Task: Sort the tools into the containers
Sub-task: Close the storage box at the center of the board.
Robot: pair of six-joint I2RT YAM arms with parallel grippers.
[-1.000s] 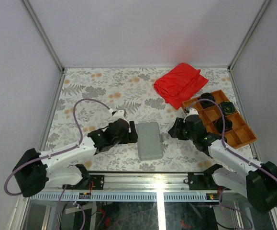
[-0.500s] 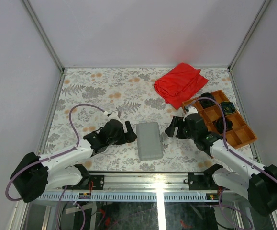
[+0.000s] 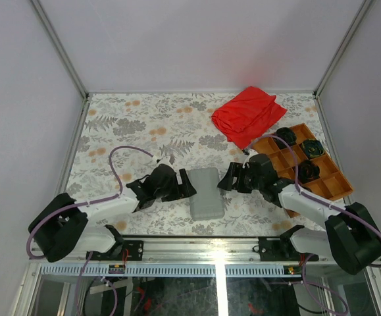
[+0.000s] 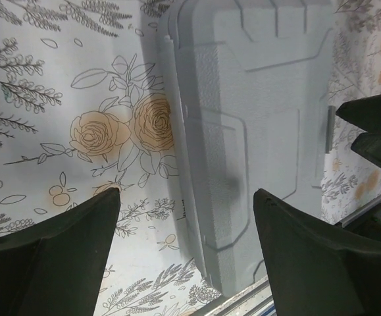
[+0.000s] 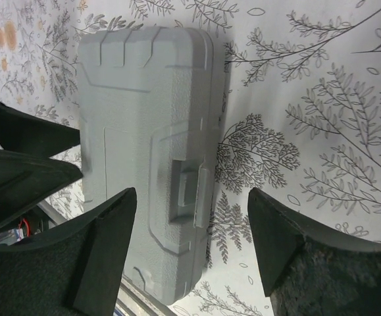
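The grey case [image 3: 206,192] lies shut and flat on the flowered table, near the front edge between my two arms. It fills the left wrist view [image 4: 256,99] and the right wrist view [image 5: 131,99]. My left gripper [image 3: 183,187] is open at the case's left edge, its jaws astride that edge [image 4: 187,194]. My right gripper [image 3: 228,181] is open at the case's right edge, its jaws astride the latch [image 5: 190,187], [image 5: 192,193]. No orange-and-black tools show in any view.
An orange-brown divided tray [image 3: 331,184] with black round parts [image 3: 312,148] stands at the right. A crumpled red cloth [image 3: 246,113] lies at the back right. The metal front rail [image 3: 216,247] runs just in front of the case's near end.
Both grippers have closed in on the case: the left moved right to its left edge, the right moved left to its latch side. The case has not moved.
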